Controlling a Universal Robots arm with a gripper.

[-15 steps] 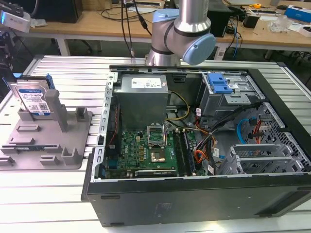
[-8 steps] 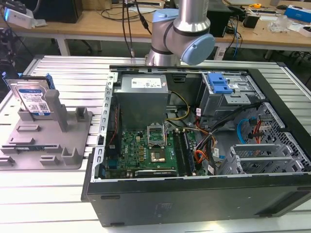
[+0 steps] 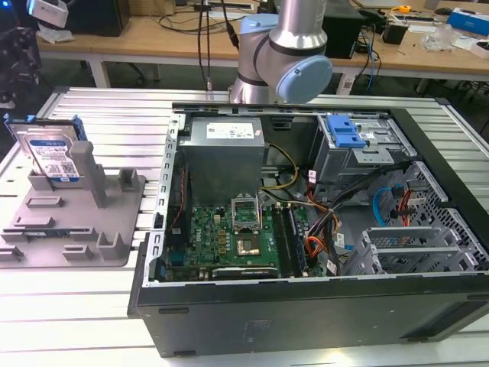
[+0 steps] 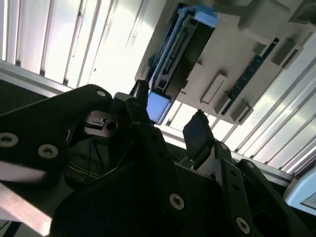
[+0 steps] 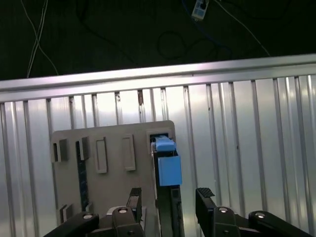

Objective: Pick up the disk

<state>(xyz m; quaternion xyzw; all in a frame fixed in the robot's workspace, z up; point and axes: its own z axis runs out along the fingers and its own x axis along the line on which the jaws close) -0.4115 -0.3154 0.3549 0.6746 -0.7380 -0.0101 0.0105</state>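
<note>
Grey plastic fixture [image 3: 76, 222] with upright posts sits on the ribbed metal table [image 3: 76, 321] at the exterior view's left. The disk [image 3: 55, 153] stands on edge at its far end, against a tall post. Disk is flat silver metal with a white-blue label and blue side rails. Black computer case [image 3: 306, 313], open-sided, lies right of it and holds a green motherboard [image 3: 229, 229], grey power supply [image 3: 225, 149], blue bracket [image 3: 344, 134] and loose cables. In both wrist views the gripper [image 5: 169, 196] [image 4: 170, 116] is spread wide and holds nothing. The disk's edge [image 5: 168, 168] [image 4: 180, 49] lines up between the black fingers [image 5: 205, 195], clear of them.

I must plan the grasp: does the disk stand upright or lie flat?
Upright, slightly tilted: in the exterior view the disk stands on its edge in the grey fixture.
</note>
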